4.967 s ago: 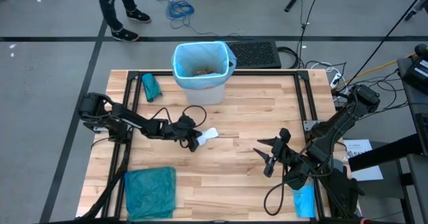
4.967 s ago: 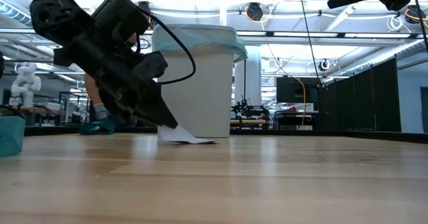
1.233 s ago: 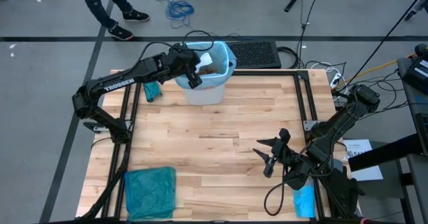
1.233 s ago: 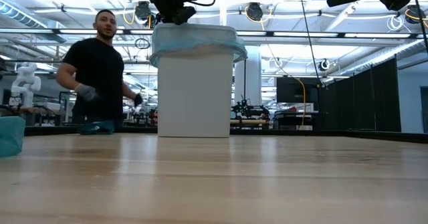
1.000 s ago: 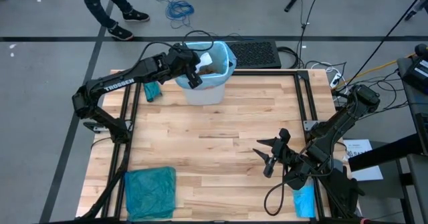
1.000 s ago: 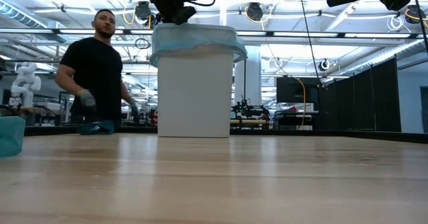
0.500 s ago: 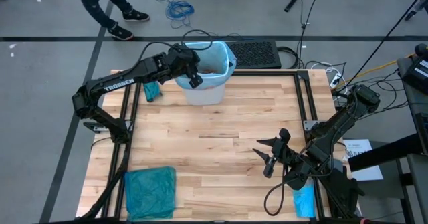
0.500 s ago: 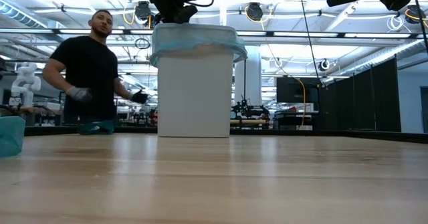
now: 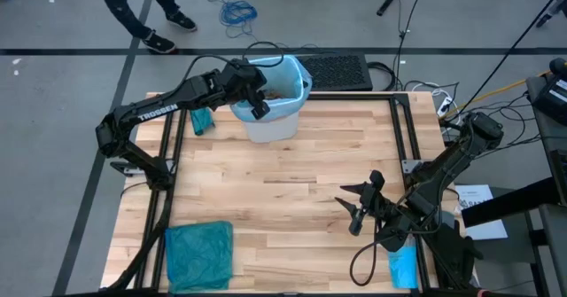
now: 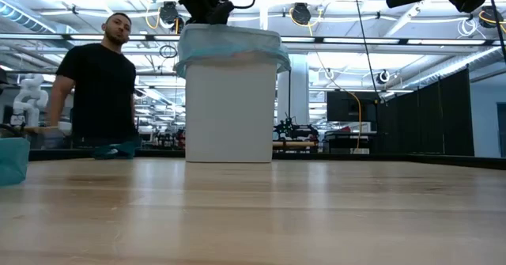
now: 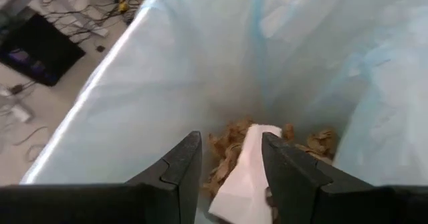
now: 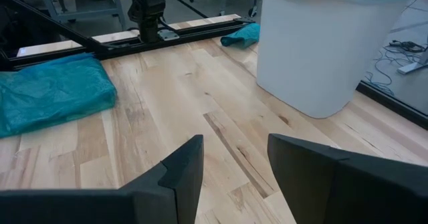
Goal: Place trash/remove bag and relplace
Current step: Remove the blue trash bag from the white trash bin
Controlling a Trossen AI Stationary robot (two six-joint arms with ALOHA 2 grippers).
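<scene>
While the white piece of trash (image 11: 244,167) lies on the brown paper scraps (image 11: 227,147) at the bottom of the lined bin, it shows between the fingers of the left hand (image 11: 231,164), whose jaws stand apart with nothing gripped. That hand hangs over the mouth of the white bin (image 10: 229,107), which stands at the far edge of the surface (image 9: 292,191), and the bag (image 10: 229,42), a pale blue liner, is folded over the bin's rim.

The main risk I see is the liner. The left hand sits close to the thin plastic wall, so pulling out at an angle could snag a finger in it, tear it, or drag it off the rim. A hard snag might tip the light bin, spilling the scraps.

The right hand (image 12: 234,164) waits with jaws parted above bare wood, well apart from the bin. A teal bag (image 9: 198,254) lies folded at the near left corner; a careless sweep could catch it.

A person (image 10: 99,83) stands beyond the surface, near the bin's side, within reach of a wide arm swing.
</scene>
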